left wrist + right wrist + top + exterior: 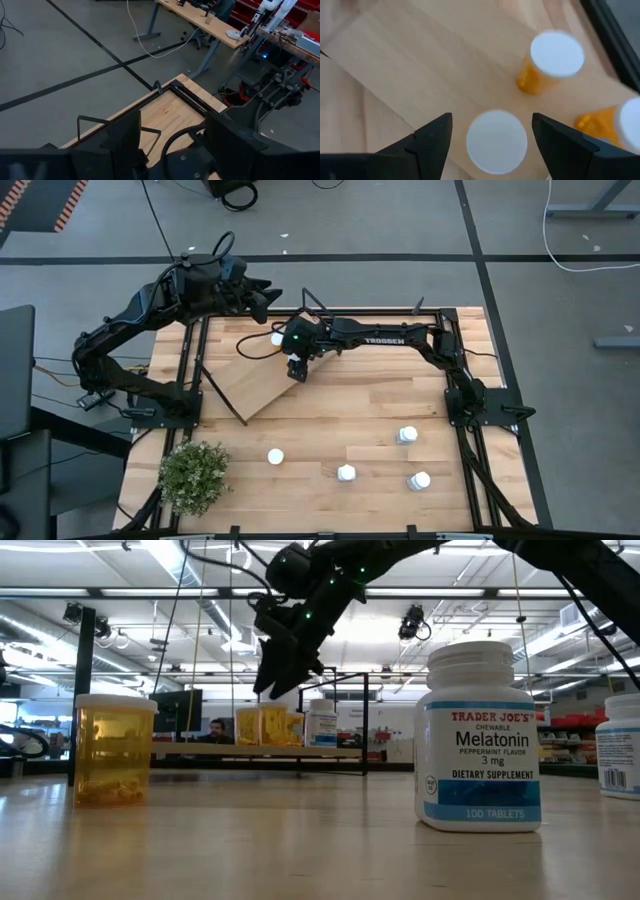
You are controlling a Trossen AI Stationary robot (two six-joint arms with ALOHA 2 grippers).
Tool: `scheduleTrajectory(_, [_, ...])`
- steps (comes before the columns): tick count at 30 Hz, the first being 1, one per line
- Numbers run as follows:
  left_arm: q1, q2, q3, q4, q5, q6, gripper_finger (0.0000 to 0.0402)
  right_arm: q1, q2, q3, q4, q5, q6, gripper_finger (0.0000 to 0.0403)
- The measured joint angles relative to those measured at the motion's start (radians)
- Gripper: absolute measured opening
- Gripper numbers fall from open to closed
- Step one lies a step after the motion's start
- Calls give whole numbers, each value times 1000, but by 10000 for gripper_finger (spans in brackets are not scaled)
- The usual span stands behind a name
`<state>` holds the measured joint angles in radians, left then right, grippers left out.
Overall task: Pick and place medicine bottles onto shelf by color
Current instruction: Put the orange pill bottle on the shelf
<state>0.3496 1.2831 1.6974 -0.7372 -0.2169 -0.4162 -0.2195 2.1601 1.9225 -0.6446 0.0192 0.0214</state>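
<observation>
Plant (193, 475) at table (330, 405) corner

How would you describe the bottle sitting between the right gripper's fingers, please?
Find the light-wood shelf lying at an angle near the table's far edge. The right gripper hangs open directly above it, and the bottle stands between its fingers. Seen from above it shows only a white cap, whereas the two bottles beside it show orange bodies.

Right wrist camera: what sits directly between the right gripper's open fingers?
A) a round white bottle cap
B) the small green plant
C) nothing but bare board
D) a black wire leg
A: a round white bottle cap sits between the right gripper's spread dark fingers, over the light-wood shelf board.
</observation>
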Motion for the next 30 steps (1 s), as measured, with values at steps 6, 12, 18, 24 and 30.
scheduleTrajectory(6, [1, 0, 0, -38, 1, -19, 229, 0, -84, 1, -66, -18, 30, 283])
scheduleTrajectory(12, [0, 0, 0, -171, 25, -26, 229, 9, -213, 1, -248, -12, 51, 283])
scheduleTrajectory(18, [0, 42, 0, -346, 107, -65, 229, 9, -343, 1, -438, 11, 145, 283])
scheduleTrajectory(24, [-36, 116, 0, -405, 234, 40, 229, 12, -469, 1, -651, 73, 248, 282])
scheduleTrajectory(30, [-116, 189, 0, -390, 267, 244, 229, 22, -579, 1, -732, 153, 345, 282])
